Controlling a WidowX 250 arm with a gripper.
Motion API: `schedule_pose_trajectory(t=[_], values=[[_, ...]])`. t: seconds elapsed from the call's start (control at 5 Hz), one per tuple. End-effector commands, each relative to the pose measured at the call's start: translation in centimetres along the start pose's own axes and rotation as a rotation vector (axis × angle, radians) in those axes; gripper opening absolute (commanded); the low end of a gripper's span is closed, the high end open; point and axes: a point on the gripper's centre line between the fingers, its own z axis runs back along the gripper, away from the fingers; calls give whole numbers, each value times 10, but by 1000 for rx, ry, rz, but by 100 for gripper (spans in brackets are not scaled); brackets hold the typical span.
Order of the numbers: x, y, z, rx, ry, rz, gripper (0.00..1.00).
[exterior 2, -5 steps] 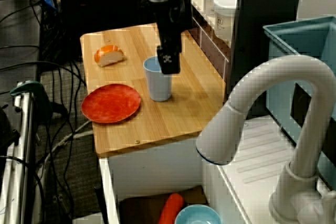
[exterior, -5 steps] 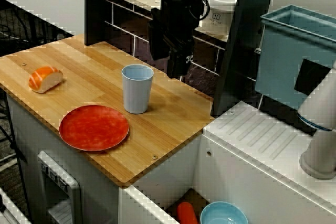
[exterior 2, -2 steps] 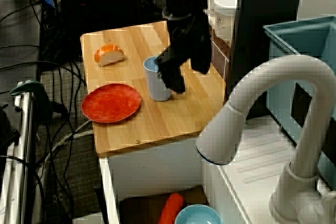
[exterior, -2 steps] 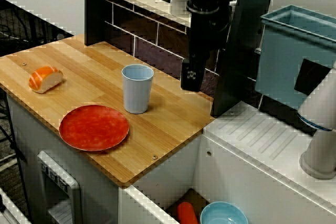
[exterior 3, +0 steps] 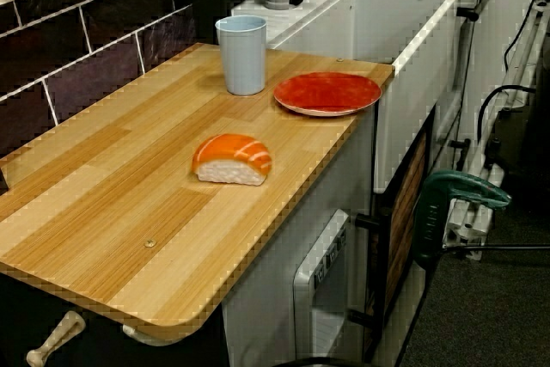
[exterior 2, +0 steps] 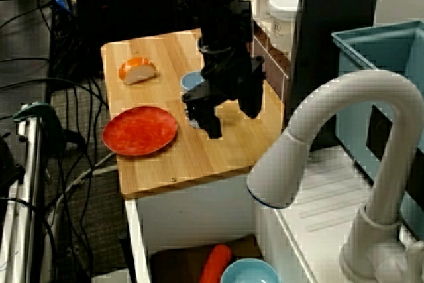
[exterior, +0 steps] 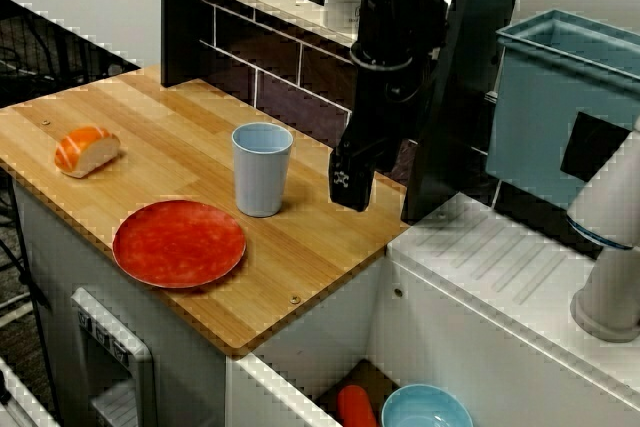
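I see bare boards on the wooden counter [exterior: 150, 127] between the blue cup [exterior: 262, 169] and its edge by the white drainboard [exterior: 500, 267]. The arm leans down over that stretch, with the gripper [exterior 2: 228, 109] spread wide, holding nothing, just beside the cup.

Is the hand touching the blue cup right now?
Apart. In the high front view, a strip of wooden counter shows between the hand and the blue cup.

Red plate [exterior: 178, 243] and salmon sushi [exterior: 86, 150] lie apart on the wooden counter [exterior: 160, 127].
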Motion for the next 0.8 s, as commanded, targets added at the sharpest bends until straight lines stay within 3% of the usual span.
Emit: schedule_pose_trajectory(t=[0.0, 0.4, 0.6], values=[[-22, -10, -4, -30, -5, -162, 100], [-44, -11, -17, -35, 60, -159, 100], [-58, -7, -19, -48, 67, -137, 100]])
